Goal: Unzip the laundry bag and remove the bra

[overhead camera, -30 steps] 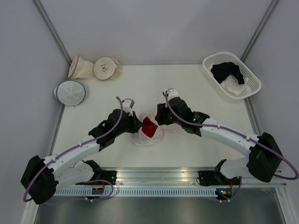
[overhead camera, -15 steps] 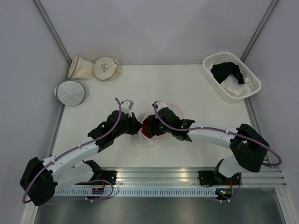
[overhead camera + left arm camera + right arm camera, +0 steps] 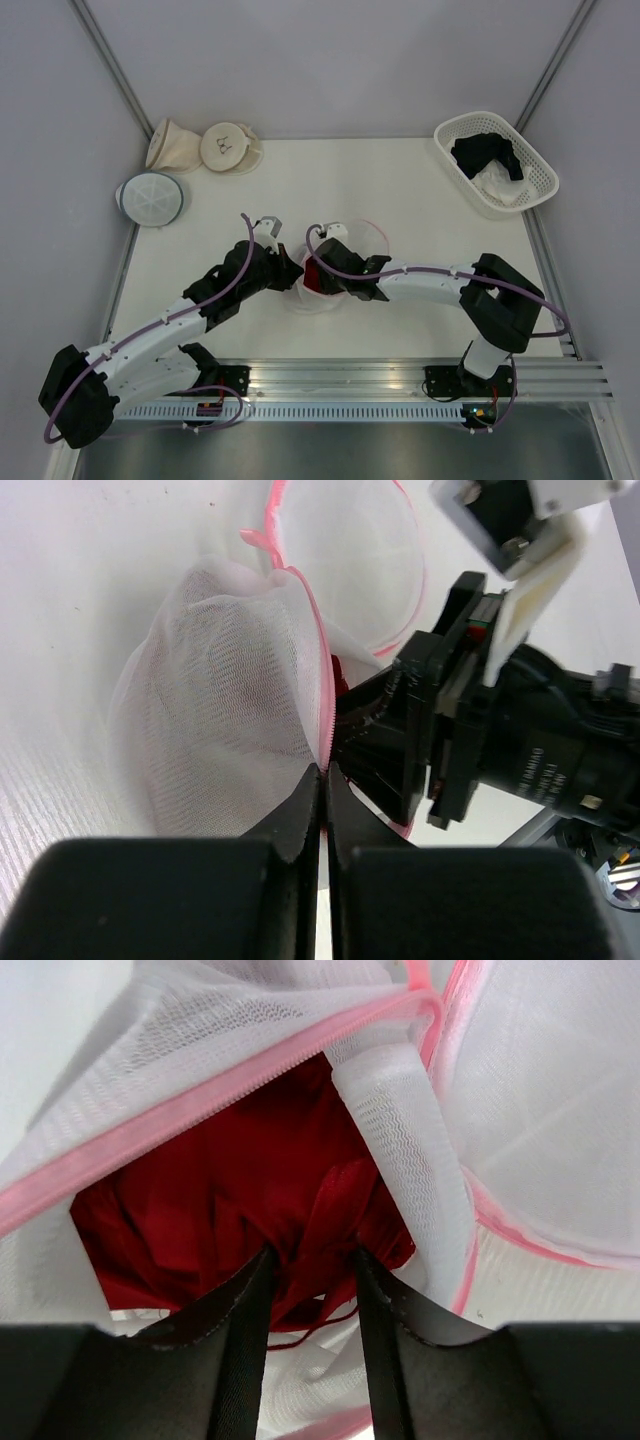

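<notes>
bra (image 3: 200,1190) between right tool (image 3: 312,1260) fingers, perhaps gripped

Tight quarters at the mouth of the laundry bag (image 3: 215,710): my right gripper (image 3: 310,1260) sits inside it, closing on the bra (image 3: 210,1190), with the pink rim and a white mesh band hemming its fingers in. My left gripper (image 3: 322,772) pinches the rim just beside it. Bare table (image 3: 400,190) lies behind the bag. The beige pouches (image 3: 228,146), a grey-rimmed pouch (image 3: 150,198) and the basket (image 3: 478,116) hold the far corners.
</notes>
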You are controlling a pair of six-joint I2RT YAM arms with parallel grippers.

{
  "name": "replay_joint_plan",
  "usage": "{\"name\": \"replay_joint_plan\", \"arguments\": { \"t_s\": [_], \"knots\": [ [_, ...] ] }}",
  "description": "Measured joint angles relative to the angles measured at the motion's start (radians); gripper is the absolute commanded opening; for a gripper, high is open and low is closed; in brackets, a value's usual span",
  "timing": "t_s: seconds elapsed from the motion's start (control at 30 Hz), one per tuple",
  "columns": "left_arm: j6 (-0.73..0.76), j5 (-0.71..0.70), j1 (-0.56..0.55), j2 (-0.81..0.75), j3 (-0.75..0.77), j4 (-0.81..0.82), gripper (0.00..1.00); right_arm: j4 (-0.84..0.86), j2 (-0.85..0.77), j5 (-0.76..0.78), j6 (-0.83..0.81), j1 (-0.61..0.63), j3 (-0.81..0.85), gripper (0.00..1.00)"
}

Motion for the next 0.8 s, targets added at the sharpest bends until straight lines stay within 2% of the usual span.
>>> {"name": "replay_joint_plan", "arguments": {
  "t_s": [0.03,0.2,0.23,0.33,0.53,0.8],
  "knots": [
    [-0.001,0.000,0.000,0.000,0.000,0.000,0.02,0.005,0.011,0.000,0.003,0.000,0.000,0.35],
    [-0.004,0.000,0.000,-0.002,-0.003,0.000,0.02,0.029,0.076,-0.011,0.004,0.000,0.001,0.25],
    [-0.004,0.000,0.000,-0.004,-0.004,0.000,0.02,0.033,0.079,-0.011,0.003,0.000,0.001,0.16],
    [-0.005,0.000,0.000,-0.011,-0.006,0.000,0.02,0.039,0.078,-0.013,-0.007,0.000,0.005,0.00],
    [-0.005,0.000,0.000,-0.012,-0.007,0.000,0.02,0.028,0.007,-0.054,-0.045,-0.001,0.005,0.00],
    [-0.008,-0.003,0.000,-0.016,-0.008,0.000,0.02,-0.008,-0.294,-0.122,-0.120,-0.001,0.033,0.00]
  ]
}}
